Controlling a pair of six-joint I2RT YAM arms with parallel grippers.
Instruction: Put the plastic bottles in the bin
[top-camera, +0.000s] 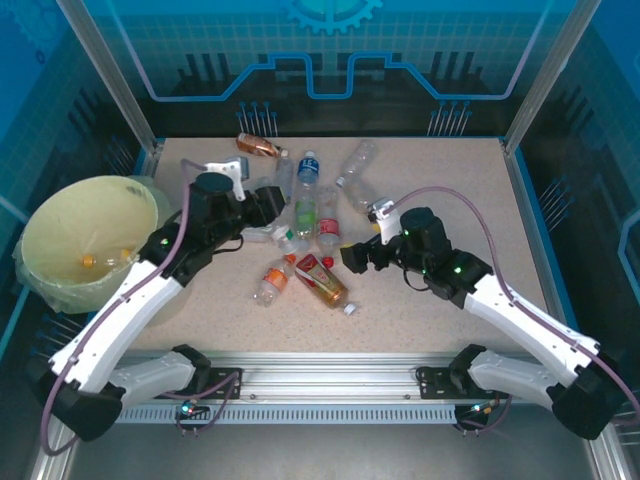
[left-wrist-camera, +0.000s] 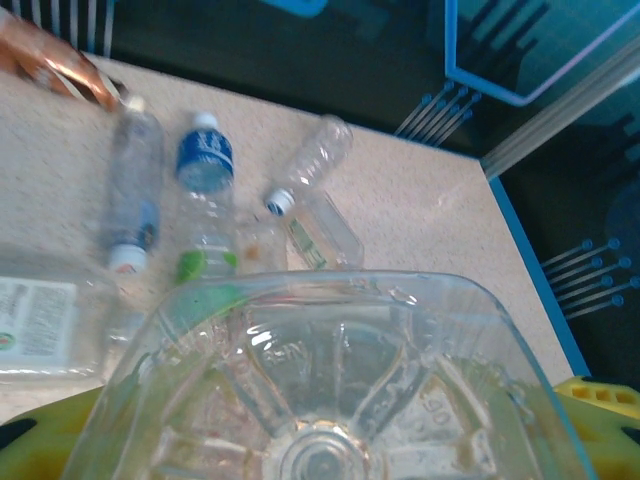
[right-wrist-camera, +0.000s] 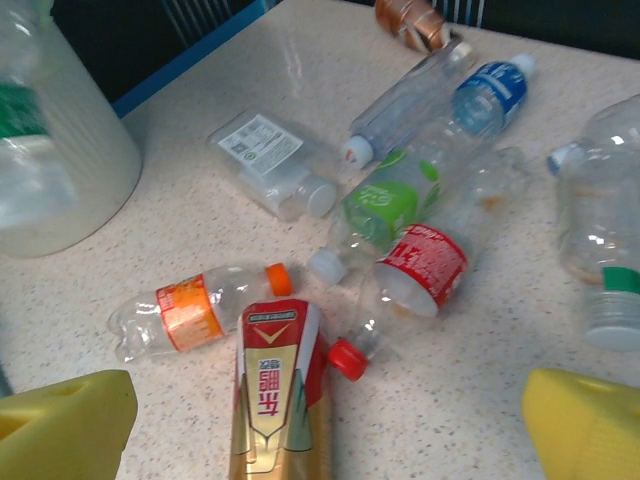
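Gripping a clear bottle (left-wrist-camera: 320, 370), our left claw (left-wrist-camera: 320, 430) sits over the tabletop (top-camera: 450, 170); we should lift, swing left over the bin (top-camera: 70, 215), then release centrally. Our right claw (right-wrist-camera: 320, 430) gapes open above a red-gold bottle (right-wrist-camera: 275, 400).

Speckled beige table (top-camera: 450, 160) inside blue-lit panel walls (top-camera: 400, 40).
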